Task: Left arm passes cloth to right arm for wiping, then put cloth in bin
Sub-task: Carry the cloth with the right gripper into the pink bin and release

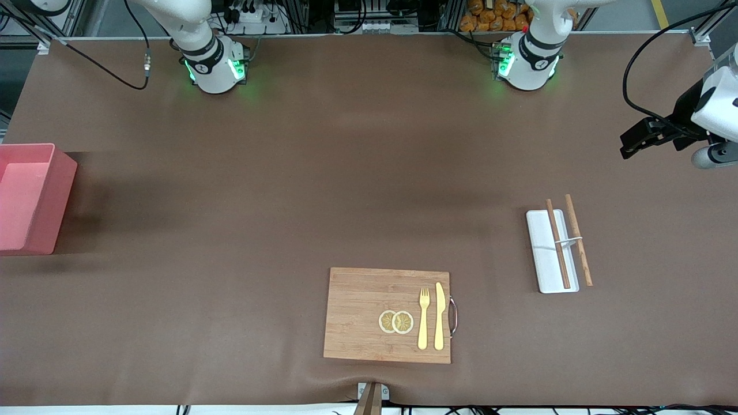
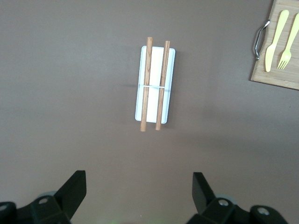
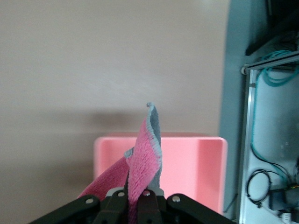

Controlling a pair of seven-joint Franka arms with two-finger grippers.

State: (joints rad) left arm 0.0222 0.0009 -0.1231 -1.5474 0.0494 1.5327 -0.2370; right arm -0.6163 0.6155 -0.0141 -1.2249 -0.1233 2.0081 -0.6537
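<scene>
In the right wrist view my right gripper (image 3: 136,197) is shut on the cloth (image 3: 145,156). The cloth is magenta-red with a grey reverse and stands up folded from between the fingers. It hangs over the pink bin (image 3: 198,161). In the front view the bin (image 1: 62,176) stands at the right arm's end of the table, and the right gripper and cloth are out of that view. My left gripper (image 1: 634,141) is open and empty, up in the air over the left arm's end of the table. Its fingers (image 2: 74,186) are spread wide in the left wrist view.
A white tray (image 1: 543,259) with two wooden chopsticks (image 1: 558,245) lies toward the left arm's end. A wooden board (image 1: 357,314) with a yellow fork (image 1: 424,320), knife (image 1: 439,317) and two lemon slices (image 1: 396,321) lies near the front edge.
</scene>
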